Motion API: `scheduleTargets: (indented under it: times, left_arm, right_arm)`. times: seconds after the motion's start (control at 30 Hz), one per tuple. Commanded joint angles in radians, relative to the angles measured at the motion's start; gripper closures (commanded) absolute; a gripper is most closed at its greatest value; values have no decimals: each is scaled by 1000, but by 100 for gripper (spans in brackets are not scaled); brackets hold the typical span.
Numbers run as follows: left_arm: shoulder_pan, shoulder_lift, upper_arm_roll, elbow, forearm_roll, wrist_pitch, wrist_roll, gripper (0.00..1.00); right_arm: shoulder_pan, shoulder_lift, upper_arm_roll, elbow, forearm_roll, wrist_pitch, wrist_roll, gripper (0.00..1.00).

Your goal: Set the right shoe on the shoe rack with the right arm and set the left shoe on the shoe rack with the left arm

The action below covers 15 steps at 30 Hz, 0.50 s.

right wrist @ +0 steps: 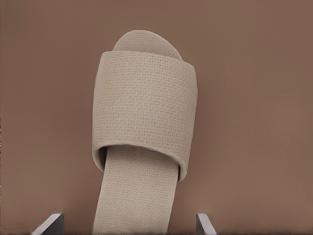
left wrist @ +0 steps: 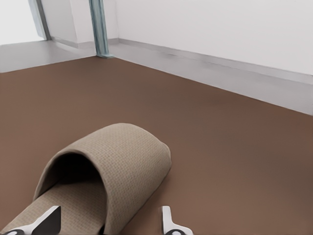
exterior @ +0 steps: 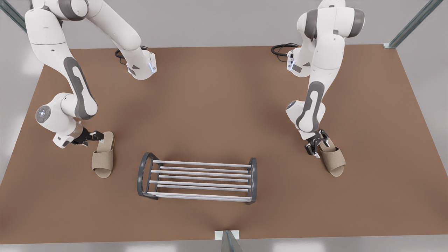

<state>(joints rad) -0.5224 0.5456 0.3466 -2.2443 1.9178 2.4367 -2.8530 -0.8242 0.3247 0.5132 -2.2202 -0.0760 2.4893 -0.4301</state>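
Observation:
The shoe rack point(exterior: 201, 163) stands in the middle of the brown table, nearer the front edge, with nothing on its silver bars. A beige slipper point(exterior: 103, 159) lies on the front view's left of the rack. My left gripper point(exterior: 99, 135) is low at its heel, open, with one fingertip over the sole of that slipper point(left wrist: 122, 156) and the other over the table beside it. A second beige slipper point(exterior: 334, 159) lies on the front view's right. My right gripper point(exterior: 320, 145) points down over its heel, open and straddling the sole of the slipper point(right wrist: 144, 112) without touching it.
The brown table point(exterior: 217, 105) has bare surface between each slipper and the rack. Black cables point(exterior: 283, 49) lie by the arm bases at the back. A metal post point(exterior: 227, 241) stands at the middle of the front edge.

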Motion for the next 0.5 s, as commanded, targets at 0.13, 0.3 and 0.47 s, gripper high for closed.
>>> scheduleTargets:
  times: [0.13, 0.3, 0.47]
  left_arm:
    - [-5, 5, 2, 5, 98, -10, -819, 0]
    - [-22, -6, 34, 6, 139, -28, -642, 0]
    - [-18, 37, 40, 58, 148, -30, -641, 0]
  right_arm:
    - [7, 80, -2, 36, -5, -4, -72, 0]
    - [-1, 108, -13, 33, -18, 30, -72, 0]
    - [11, 151, -15, 57, -19, 106, -72, 0]
